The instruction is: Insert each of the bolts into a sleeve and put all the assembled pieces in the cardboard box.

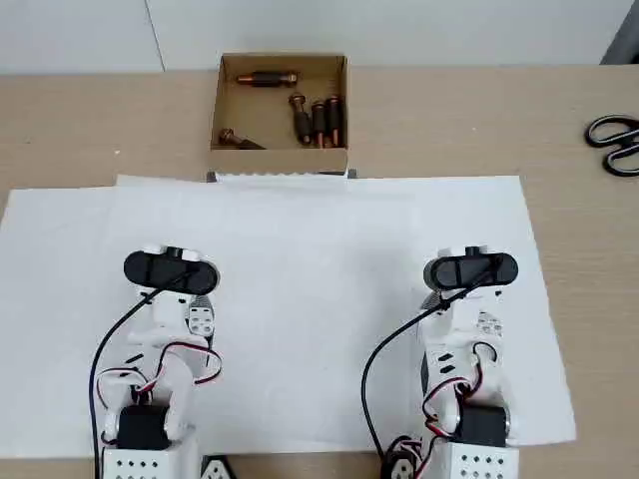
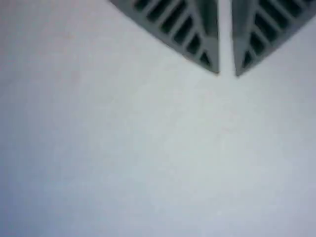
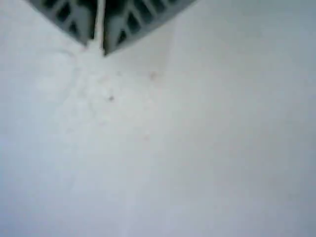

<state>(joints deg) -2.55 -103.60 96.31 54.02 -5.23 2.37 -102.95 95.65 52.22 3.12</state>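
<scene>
The cardboard box (image 1: 215, 105) stands at the far middle of the table, just past the white paper sheet (image 1: 319, 249). Inside it lie several assembled copper bolts in dark sleeves: one (image 1: 265, 77) near the far wall, a cluster (image 1: 318, 120) at the right, one (image 1: 236, 139) at the near left corner. Both arms are folded back at the near edge, left (image 1: 170, 271) and right (image 1: 470, 269). My left gripper (image 2: 227, 73) hangs close over the paper with a narrow gap between its grey fingers, holding nothing. My right gripper (image 3: 96, 49) is shut just above the paper, also empty.
Black-handled scissors (image 1: 616, 142) lie on the wooden table at the far right edge. The paper sheet covers the middle and near part of the table between the arms and the box.
</scene>
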